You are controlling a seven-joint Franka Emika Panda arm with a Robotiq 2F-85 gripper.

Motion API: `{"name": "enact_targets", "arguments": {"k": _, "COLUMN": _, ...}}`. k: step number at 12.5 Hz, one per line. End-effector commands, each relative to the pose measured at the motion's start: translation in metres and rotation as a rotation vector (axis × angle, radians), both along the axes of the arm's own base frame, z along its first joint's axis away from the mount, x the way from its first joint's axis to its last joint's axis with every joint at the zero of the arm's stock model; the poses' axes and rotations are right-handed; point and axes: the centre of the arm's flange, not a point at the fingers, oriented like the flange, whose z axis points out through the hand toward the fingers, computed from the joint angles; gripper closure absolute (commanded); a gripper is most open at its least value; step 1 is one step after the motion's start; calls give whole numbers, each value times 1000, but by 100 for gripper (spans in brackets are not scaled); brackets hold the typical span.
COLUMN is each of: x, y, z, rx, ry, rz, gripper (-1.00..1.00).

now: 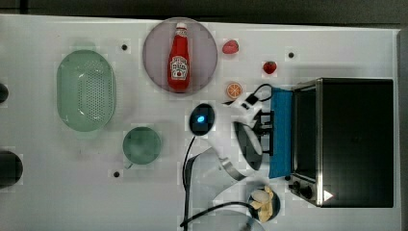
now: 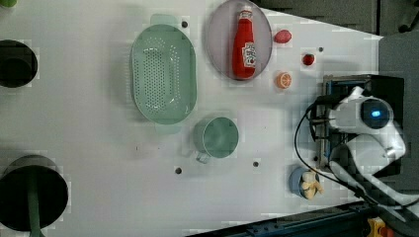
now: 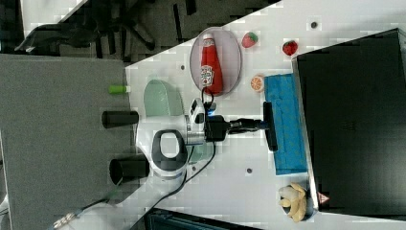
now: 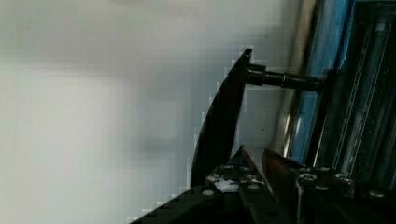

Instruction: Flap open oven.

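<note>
Gripper (image 3: 266, 125) clamped on handle (image 3: 270, 127), oven (image 1: 353, 139) door ajar, orange slice (image 1: 234, 90) near.

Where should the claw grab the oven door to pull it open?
Best by the dark bar handle on the oven's blue glass door. It stands off the glass on short posts, so fingers fit around it. Come from the door's front, on the right view's left, as the claw does now, closed on the bar.
</note>
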Motion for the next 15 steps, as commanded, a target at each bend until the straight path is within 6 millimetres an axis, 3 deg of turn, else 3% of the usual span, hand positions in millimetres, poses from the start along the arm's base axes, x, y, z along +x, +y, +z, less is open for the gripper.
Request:
{"name": "enact_targets", "arguments": {"k": 1, "x": -12, "y": 37, "z": -40, "rx": -88, "ry": -115, "rz": -114, "gripper": 65}}
{"name": "enact_targets", "arguments": {"k": 5, "x": -18, "y": 57, "z": -90, "rx": -123, "ry": -122, "rz": -122, "gripper": 65}}
{"name": "enact_targets", "arguments": {"k": 7, "x": -8, "y": 61, "z": -86, "rx": -130, "ry": -139, "rz": -122, "gripper": 65}}
{"name": "enact_targets", "arguments": {"k": 9, "x": 15, "y": 72, "z": -61, "rx": -63, "ry": -221, "rz": -184, "gripper": 65}}
{"name": "enact_targets", "arguments": {"k": 11, "x": 32, "y": 80, "z": -22, "rx": 45, "ry": -300, "rz": -355, "gripper": 65}}
{"name": "enact_targets", "arguments": {"k": 15, "x": 43, "y": 76, "z": 66, "rx": 219, "ry": -400, "rz": -681, "gripper": 65}}
